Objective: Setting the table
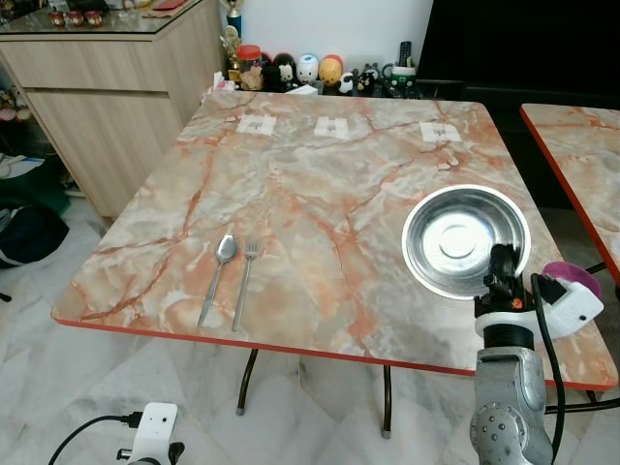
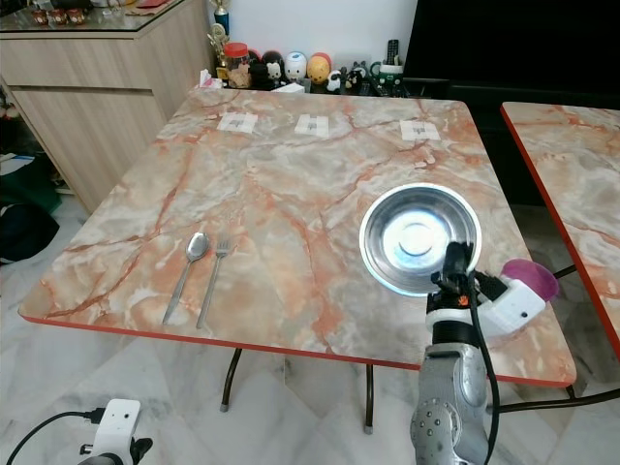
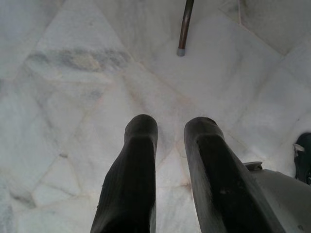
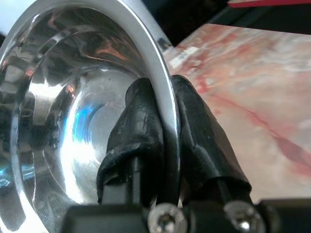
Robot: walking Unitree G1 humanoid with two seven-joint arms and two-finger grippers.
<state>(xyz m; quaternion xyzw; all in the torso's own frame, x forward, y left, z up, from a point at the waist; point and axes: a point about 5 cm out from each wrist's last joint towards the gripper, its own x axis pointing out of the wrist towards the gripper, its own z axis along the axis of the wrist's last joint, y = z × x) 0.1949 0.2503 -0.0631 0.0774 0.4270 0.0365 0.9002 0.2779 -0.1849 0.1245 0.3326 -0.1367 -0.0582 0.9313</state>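
Note:
A shiny steel bowl [image 1: 465, 239] is held over the right part of the marble table [image 1: 329, 184]. My right gripper [image 1: 503, 263] is shut on its near rim. In the right wrist view one finger sits inside the steel bowl [image 4: 63, 121] and one outside, pinching the rim; the right gripper [image 4: 163, 102] is seen close up. A spoon [image 1: 220, 271] and a fork [image 1: 245, 281] lie side by side near the table's front left. My left gripper [image 3: 170, 126] hangs low over the white floor, its fingers slightly apart with nothing between them.
Three small white cards [image 1: 331, 126] lie along the table's far edge. A wooden cabinet [image 1: 107, 87] stands to the left, and a shelf of figurines [image 1: 300, 70] is behind. A second table [image 1: 581, 155] is at the right. A purple object [image 1: 572, 278] sits by my right wrist.

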